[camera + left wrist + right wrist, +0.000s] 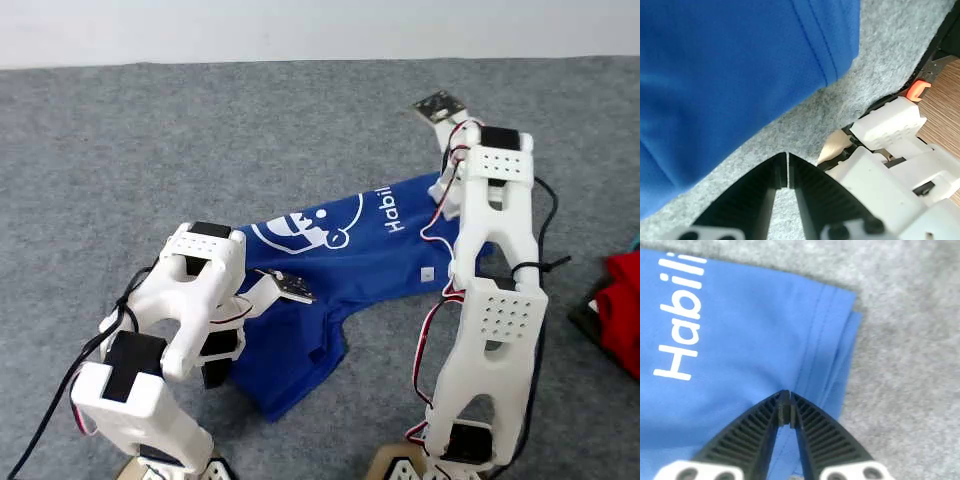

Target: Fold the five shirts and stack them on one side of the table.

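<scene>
A blue shirt (330, 270) with white print lies rumpled in the middle of the grey felt table (150, 150). My right gripper (784, 409) is shut with nothing in it, just over the blue shirt (730, 340) a little way in from its stitched hem, and the cloth under the fingertips lies smooth. In the high view that gripper (442, 192) sits at the shirt's far right corner. My left gripper (788, 170) is shut with nothing in it, hanging over bare felt just beside the shirt's edge (730, 75). The left arm (190, 300) is folded low over the shirt's near left part.
A red garment (625, 305) lies at the table's right edge on a dark board. The left arm's wooden base (940, 95) with an orange clip (918, 89) stands close behind the left gripper. Open felt stretches along the far and left sides.
</scene>
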